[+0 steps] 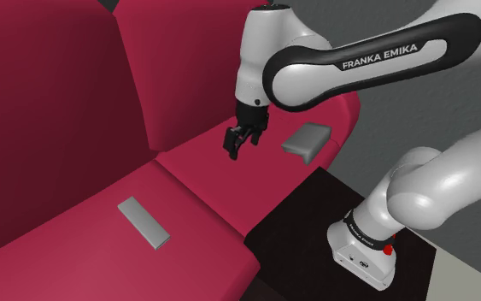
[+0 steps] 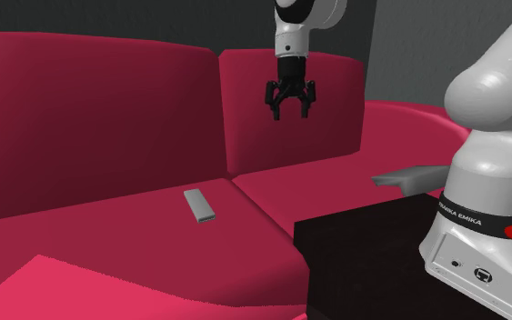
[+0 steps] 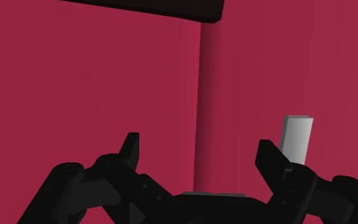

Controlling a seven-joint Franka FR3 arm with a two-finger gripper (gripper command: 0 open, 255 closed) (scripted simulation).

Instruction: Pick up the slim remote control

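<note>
A slim grey remote [image 1: 143, 222] lies flat on the red sofa seat [image 1: 76, 256], on the cushion toward the shoulder view's left. In the second exterior view the remote [image 2: 201, 205] rests near the seam between the two seat cushions. My black gripper [image 1: 242, 140] hangs open in the air well above the other cushion, apart from the remote. Seen from the second exterior view, the gripper [image 2: 289, 108] hovers in front of the backrest with its fingers spread. Through the wrist view the gripper [image 3: 198, 156] is empty, and the remote [image 3: 297, 137] shows just beyond one fingertip.
A second, chunkier grey object [image 1: 307, 141] rests on the right seat cushion near its front edge. The dark stand [image 1: 315, 222] sits against the sofa's front edge, with the robot base [image 1: 371, 244] on it. Tall red backrests [image 2: 90, 118] rise behind the seat.
</note>
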